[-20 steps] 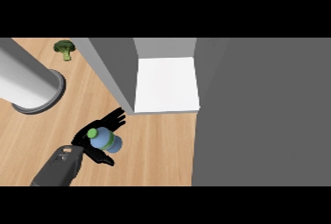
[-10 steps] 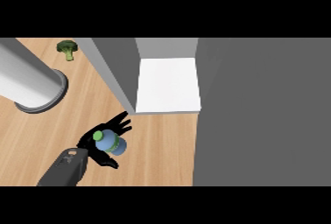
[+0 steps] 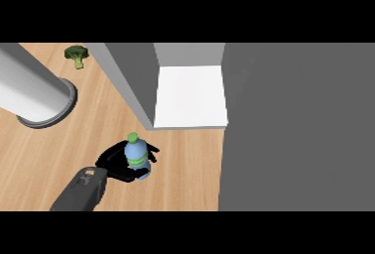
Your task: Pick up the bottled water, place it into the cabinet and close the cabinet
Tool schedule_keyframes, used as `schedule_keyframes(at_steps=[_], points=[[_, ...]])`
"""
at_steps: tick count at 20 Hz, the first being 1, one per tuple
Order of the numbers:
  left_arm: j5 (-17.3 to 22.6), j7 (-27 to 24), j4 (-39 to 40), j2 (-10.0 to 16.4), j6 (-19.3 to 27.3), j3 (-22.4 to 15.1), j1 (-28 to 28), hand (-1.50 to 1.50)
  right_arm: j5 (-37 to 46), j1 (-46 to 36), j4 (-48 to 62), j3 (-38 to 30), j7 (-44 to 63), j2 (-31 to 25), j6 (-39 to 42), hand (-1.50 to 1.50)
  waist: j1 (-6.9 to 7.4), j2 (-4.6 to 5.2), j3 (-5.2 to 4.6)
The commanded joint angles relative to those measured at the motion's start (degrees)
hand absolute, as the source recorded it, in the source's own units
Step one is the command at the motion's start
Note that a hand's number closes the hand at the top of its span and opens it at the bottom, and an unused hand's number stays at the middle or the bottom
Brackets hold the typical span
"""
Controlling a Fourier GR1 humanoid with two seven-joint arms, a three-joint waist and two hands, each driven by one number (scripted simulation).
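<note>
The bottle (image 3: 135, 155) is standing upright in the left hand (image 3: 115, 158), with its green cap (image 3: 132, 137) pointing toward the cabinet (image 3: 190, 96). Its body is pale blue with a green band around the middle. The black fingers are curling round the lower part of the bottle from the left and from behind, so the hand is clamping on it. The lowest part of the bottle is hiding behind the fingers, and I cannot tell whether it is touching the counter (image 3: 183, 168) or hanging a little above it. The grey forearm (image 3: 79, 192) is coming in from the lower left edge.

The bottle is sitting over the wooden counter, near the front edge of the cabinet but not inside it. The cabinet is showing its white floor, and its grey side wall (image 3: 135, 82) is running down to a corner just above the cap. A big flat grey panel (image 3: 296, 126) is filling the right side of the view.

Far to the left, a wide pale cylinder (image 3: 29, 94) is standing on the counter. A small broccoli (image 3: 76, 54) is lying near the top edge, well apart from the bottle.
</note>
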Motion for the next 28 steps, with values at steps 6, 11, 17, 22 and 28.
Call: schedule_keyframes(at_steps=[6,11,17,22,28], points=[[3.54,-6.90,-1.55,-0.51,-5.17,1.85,0.95,1.50,-0.47,0.11,1.18,-0.09,-1.05,-0.23,0.68,-1.50,0.34,-0.11,-0.04],[14.07,-10.25,-3.57,1.89,14.44,14.98,6.96,1.50,0.00,1.44,-0.26,-0.92,-0.69,0.45,-1.08,-1.50,3.00,-0.45,-0.07],[16.06,-15.08,-4.51,0.31,14.76,16.19,10.53,1.50,-0.27,0.65,2.33,-1.41,-1.59,-0.85,0.66,-1.50,1.14,-0.34,0.03],[19.80,-12.46,-8.93,-0.64,12.45,16.49,13.12,1.50,0.62,-1.50,2.91,-0.40,-0.49,-0.01,-0.84,-1.50,1.42,-0.47,0.08],[24.41,-2.28,-20.00,-2.78,14.75,15.04,15.39,1.50,1.90,4.78,0.45,2.20,-3.11,-0.42,0.58,-1.50,1.51,-0.66,0.13]])
